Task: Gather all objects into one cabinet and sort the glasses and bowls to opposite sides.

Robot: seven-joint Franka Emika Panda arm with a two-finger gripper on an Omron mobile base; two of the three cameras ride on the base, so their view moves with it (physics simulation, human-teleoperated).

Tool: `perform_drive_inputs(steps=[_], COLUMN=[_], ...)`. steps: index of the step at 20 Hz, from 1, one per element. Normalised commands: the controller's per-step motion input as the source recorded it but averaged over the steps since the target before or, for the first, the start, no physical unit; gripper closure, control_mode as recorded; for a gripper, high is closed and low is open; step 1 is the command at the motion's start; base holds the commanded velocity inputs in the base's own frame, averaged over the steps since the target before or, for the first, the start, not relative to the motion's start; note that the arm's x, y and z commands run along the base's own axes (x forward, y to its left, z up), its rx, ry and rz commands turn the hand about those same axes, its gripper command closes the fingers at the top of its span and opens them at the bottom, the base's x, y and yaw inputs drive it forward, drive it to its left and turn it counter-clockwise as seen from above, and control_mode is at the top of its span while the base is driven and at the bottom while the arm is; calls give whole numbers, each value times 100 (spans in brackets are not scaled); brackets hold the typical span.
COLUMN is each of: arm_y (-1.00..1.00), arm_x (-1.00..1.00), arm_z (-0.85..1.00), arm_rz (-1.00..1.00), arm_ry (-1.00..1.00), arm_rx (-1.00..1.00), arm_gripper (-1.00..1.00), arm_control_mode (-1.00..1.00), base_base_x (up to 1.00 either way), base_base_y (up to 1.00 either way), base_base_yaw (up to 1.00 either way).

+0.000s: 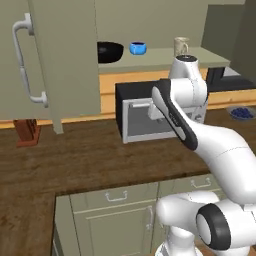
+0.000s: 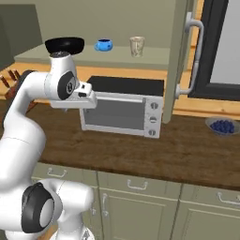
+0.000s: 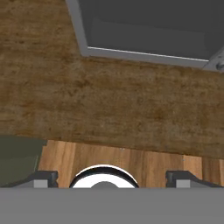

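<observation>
The cabinet (image 1: 160, 56) stands open above the counter. On its shelf floor (image 2: 93, 56) a big black bowl (image 1: 109, 51) (image 2: 64, 45) sits at the left. A small blue bowl (image 1: 137, 48) (image 2: 103, 45) is beside it, and a cream cup (image 1: 181, 46) (image 2: 136, 46) stands further right. My gripper (image 3: 113, 178) is open with nothing between its fingertips. It points down at the wooden counter (image 3: 109, 96), in front of the microwave (image 3: 148, 30) and well below the shelf.
The microwave (image 1: 145, 112) (image 2: 124, 110) stands on the counter under the cabinet. Open cabinet doors with white bar handles (image 1: 22, 60) (image 2: 192, 56) hang at either side. A knife block (image 1: 27, 131) is at the left and a dish of blueberries (image 2: 222, 125) at the right.
</observation>
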Motion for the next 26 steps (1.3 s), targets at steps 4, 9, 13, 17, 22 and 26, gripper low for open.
perform_drive_inputs(steps=[4, 9, 13, 17, 22, 26], arm_y=[0, 0, 0, 0, 0, 0], arm_x=[0, 0, 0, 0, 0, 0], arm_z=[0, 0, 0, 0, 0, 0], arm_rz=[0, 0, 0, 0, 0, 0], arm_ry=[0, 0, 0, 0, 0, 0], arm_rx=[0, 0, 0, 0, 0, 0], arm_gripper=[-100, -100, -100, -100, -100, -100], arm_control_mode=[100, 100, 100, 100, 100, 100], base_base_x=[-65, -64, -75, -78, -68, -37], base_base_y=[0, 0, 0, 0, -6, -37], base_base_yaw=[-2, -1, 1, 18, 34, 40])
